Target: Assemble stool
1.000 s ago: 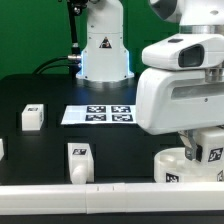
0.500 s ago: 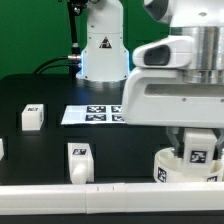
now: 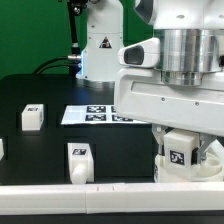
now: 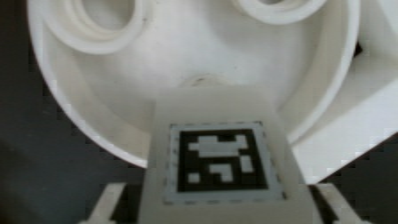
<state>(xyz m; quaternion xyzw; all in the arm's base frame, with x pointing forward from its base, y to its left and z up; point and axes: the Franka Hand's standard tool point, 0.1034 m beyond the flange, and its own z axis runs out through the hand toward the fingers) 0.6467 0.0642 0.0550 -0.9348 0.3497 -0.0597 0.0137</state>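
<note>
My gripper (image 4: 217, 205) is shut on a white blocky leg (image 4: 217, 150) with a black-and-white tag, one finger (image 4: 116, 200) on each side of it. The leg is seen against the round white seat (image 4: 98, 70), whose recessed sockets (image 4: 107, 12) show beyond the leg's end. In the exterior view the gripper (image 3: 183, 156) holds the leg (image 3: 182, 152) low at the front on the exterior view's right. It is at the seat (image 3: 162, 170), which the arm mostly hides. Whether the leg touches the seat I cannot tell.
Loose tagged legs lie on the black table: one (image 3: 32, 117) at the exterior view's left, one (image 3: 80, 160) near the front, a third (image 3: 1, 148) cut by the left edge. The marker board (image 3: 88, 114) lies mid-table. A white rail (image 3: 80, 190) runs along the front. The arm's base (image 3: 103, 50) stands behind.
The arm has moved toward the exterior view's left with the leg still in its grip, and the tagged leg now sits further left.
</note>
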